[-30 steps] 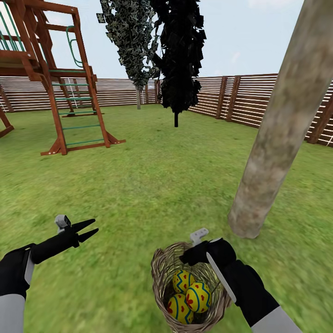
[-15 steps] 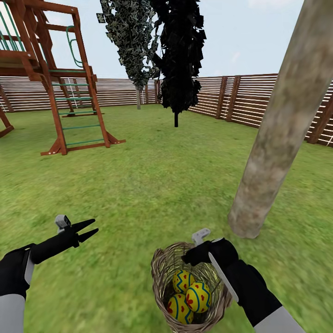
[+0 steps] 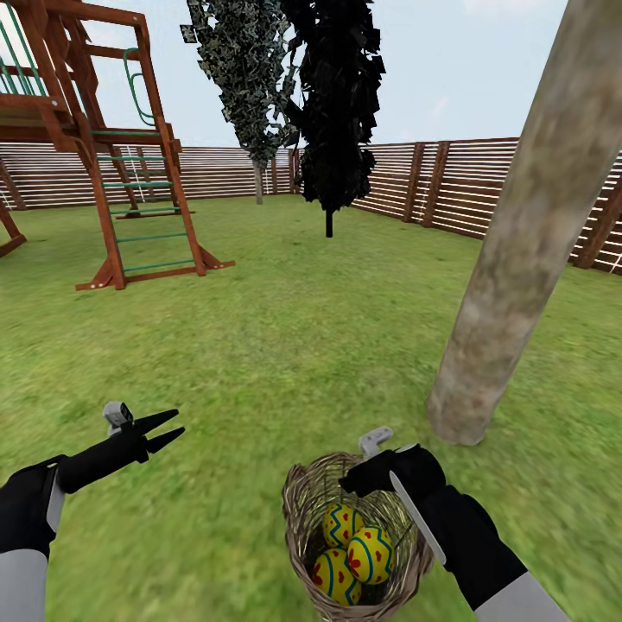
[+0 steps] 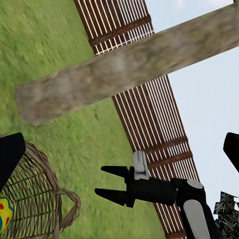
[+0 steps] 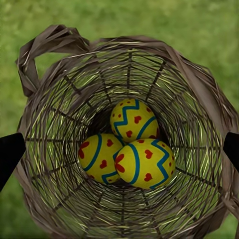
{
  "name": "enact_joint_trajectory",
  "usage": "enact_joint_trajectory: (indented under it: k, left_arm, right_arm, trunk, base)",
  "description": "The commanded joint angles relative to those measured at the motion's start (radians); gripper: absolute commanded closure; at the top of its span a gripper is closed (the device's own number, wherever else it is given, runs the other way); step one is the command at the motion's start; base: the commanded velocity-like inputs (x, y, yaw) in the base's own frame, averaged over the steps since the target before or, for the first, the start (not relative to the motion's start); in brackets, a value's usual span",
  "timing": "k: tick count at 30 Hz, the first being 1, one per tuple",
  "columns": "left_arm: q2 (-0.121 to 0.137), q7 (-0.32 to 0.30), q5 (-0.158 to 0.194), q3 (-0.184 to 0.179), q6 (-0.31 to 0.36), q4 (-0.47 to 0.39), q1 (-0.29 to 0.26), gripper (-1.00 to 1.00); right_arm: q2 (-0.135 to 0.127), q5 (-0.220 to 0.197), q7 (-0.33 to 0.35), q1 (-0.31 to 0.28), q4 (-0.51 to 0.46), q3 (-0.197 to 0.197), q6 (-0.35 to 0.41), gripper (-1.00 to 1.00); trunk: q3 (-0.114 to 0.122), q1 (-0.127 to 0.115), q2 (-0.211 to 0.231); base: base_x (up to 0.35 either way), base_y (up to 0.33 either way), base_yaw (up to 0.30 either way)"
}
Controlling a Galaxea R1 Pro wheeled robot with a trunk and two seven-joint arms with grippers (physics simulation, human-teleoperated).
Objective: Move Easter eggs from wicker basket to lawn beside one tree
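The brown wicker basket (image 3: 298,518) stands on the lawn (image 3: 285,345) just left of the foot of the pale tree trunk (image 3: 510,285). Three yellow Easter eggs with blue zigzags and red marks lie together in its bottom (image 3: 343,524) (image 3: 371,555) (image 3: 335,576). My right gripper (image 3: 356,482) hangs open right over the basket mouth, fingers apart and holding nothing. From the right wrist, the eggs (image 5: 132,119) (image 5: 97,157) (image 5: 144,164) lie straight below, inside the basket (image 5: 59,99). My left gripper (image 3: 168,428) is open over the grass, well left of the basket.
A wooden play set (image 3: 104,173) stands far left. Two dark conifers (image 3: 337,112) rise ahead, with a slatted fence (image 3: 449,190) behind them. In the left wrist view the trunk (image 4: 124,69), the basket (image 4: 35,199) and my right gripper (image 4: 107,182) appear.
My right gripper has shifted very slightly to the right. The left arm, basket and eggs have not moved.
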Motion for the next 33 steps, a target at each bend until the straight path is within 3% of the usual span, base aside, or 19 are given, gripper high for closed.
enact_joint_trajectory:
  k: [1,24,33]
  left_arm:
    - [-0.001,-0.009,-0.011,0.003,0.010,0.000,-0.001,-1.00]
    - [0.000,-0.009,-0.009,0.003,0.010,0.000,-0.001,-1.00]
    - [0.001,-0.009,-0.009,0.004,0.010,0.000,-0.001,-1.00]
  right_arm:
    - [-0.001,-0.004,-0.002,-0.001,0.000,0.003,0.004,-1.00]
    - [-0.001,-0.002,-0.002,-0.001,0.001,0.015,0.004,-1.00]
    - [-0.003,0.017,-0.002,-0.001,0.007,0.014,0.005,-1.00]
  trunk:
    - [-0.001,0.000,0.000]
    - [-0.033,0.000,0.000]
    - [-0.048,0.000,0.000]
  base:
    - [0.000,0.000,0.000]
    - [0.000,0.000,0.000]
    - [0.000,0.000,0.000]
